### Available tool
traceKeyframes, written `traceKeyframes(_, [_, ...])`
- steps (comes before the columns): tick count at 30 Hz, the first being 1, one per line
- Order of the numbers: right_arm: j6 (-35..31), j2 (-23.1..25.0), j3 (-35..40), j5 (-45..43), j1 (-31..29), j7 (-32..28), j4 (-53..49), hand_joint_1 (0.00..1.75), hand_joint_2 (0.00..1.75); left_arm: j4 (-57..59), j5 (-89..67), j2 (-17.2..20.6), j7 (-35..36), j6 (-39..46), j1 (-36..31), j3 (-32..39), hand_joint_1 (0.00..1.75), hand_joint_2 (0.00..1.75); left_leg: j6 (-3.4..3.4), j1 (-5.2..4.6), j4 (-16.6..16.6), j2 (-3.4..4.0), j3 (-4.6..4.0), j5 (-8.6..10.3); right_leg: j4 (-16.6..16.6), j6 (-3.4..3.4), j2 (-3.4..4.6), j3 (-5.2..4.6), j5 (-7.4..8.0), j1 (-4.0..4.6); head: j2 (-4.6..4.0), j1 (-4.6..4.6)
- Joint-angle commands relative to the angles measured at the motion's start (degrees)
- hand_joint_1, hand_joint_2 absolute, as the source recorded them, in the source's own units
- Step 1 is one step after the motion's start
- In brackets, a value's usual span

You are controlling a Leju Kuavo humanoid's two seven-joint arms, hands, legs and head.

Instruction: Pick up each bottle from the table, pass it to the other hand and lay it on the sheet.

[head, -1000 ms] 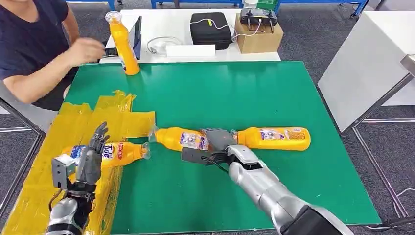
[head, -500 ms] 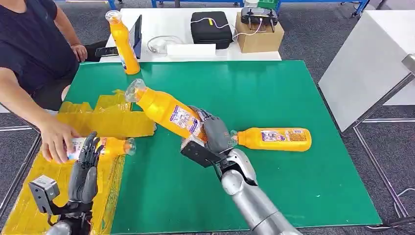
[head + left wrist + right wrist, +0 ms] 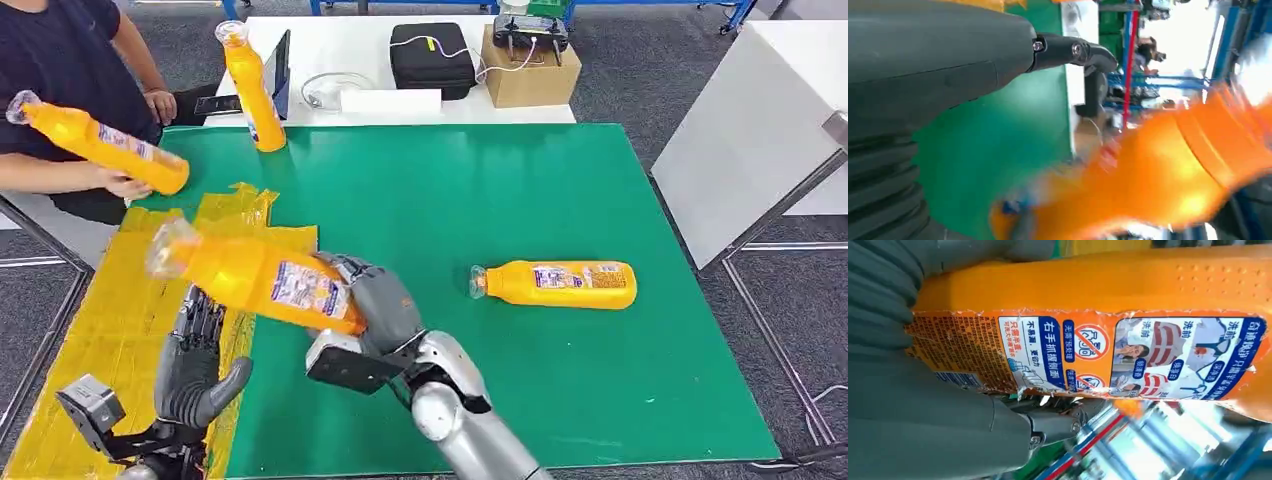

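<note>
Green table [image 3: 560, 380], yellow sheet [image 3: 100, 330] on its left edge. Person far left holds one orange bottle [image 3: 100, 145] in the air. Left hand [image 3: 195, 365] over the sheet, fingers apart, holding nothing. Right hand [image 3: 375, 310] grips a lifted bottle [image 3: 255, 280], cap toward the sheet. Another bottle [image 3: 555, 283] lies on the table at right.
</note>
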Motion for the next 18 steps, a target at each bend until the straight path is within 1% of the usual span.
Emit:
traceKeyframes(1, [0.50,1.35,9.12,0.93,-1.42,-0.30,9.31,1.75,1.75,-0.80,1.55,0.70,0.48,-1.34,0.92,-3.65,0.00,1.75,0.04,-0.01,-0.07,0.07,0.15,0.01,-0.06,-0.08,0.02,0.13,0.02,0.01,0.00,0.02])
traceKeyframes(4, [1.43,1.37,12.88,2.47,-0.12,-1.30,10.51,1.75,1.75,-0.85,2.20,0.74,0.42,-0.91,1.11,-4.23,0.00,1.75,0.04,0.00,-0.08,0.00,0.16,0.01,-0.08,-0.08,-0.05,0.17,0.01,0.00,0.00,0.07])
traceKeyframes(6, [1.44,1.32,15.02,3.15,0.16,-2.00,11.66,1.75,1.75,-0.79,2.70,0.74,0.41,-0.74,1.11,-4.20,0.00,1.75,0.03,0.00,-0.14,0.09,0.22,0.00,-0.12,-0.11,0.03,0.19,0.02,-0.01,0.00,0.07])
traceKeyframes(9, [1.23,1.30,15.20,3.26,0.38,-2.11,11.71,1.75,1.75,-0.79,2.70,0.76,0.41,-0.75,1.12,-4.19,0.00,1.75,0.02,-0.01,-0.17,-0.01,0.25,0.00,-0.13,-0.12,-0.07,0.24,-0.02,-0.02,0.00,0.04])
traceKeyframes(11, [1.25,1.20,15.14,3.26,0.25,-2.11,11.74,1.75,1.75,-0.80,2.70,0.81,0.41,-0.77,1.11,-4.17,0.00,1.75,0.01,0.02,-0.09,-0.10,0.13,0.01,-0.09,-0.08,-0.14,0.14,-0.03,0.01,0.00,0.07])
traceKeyframes(15, [1.29,1.22,15.12,3.26,0.11,-2.10,11.73,1.75,1.75,-0.80,2.70,0.83,0.41,-0.78,1.10,-4.16,0.00,1.75,0.02,0.00,-0.09,-0.03,0.12,0.01,-0.08,-0.07,-0.08,0.10,-0.01,0.01,0.00,0.02])
traceKeyframes(18, [1.88,1.00,16.90,4.01,0.35,-2.76,12.43,1.75,1.75,-0.65,3.37,0.65,0.52,-0.99,1.27,-3.75,0.00,1.75,0.03,0.00,-0.08,-0.07,0.10,0.03,-0.08,-0.07,-0.12,0.09,0.00,0.01,0.00,0.02])
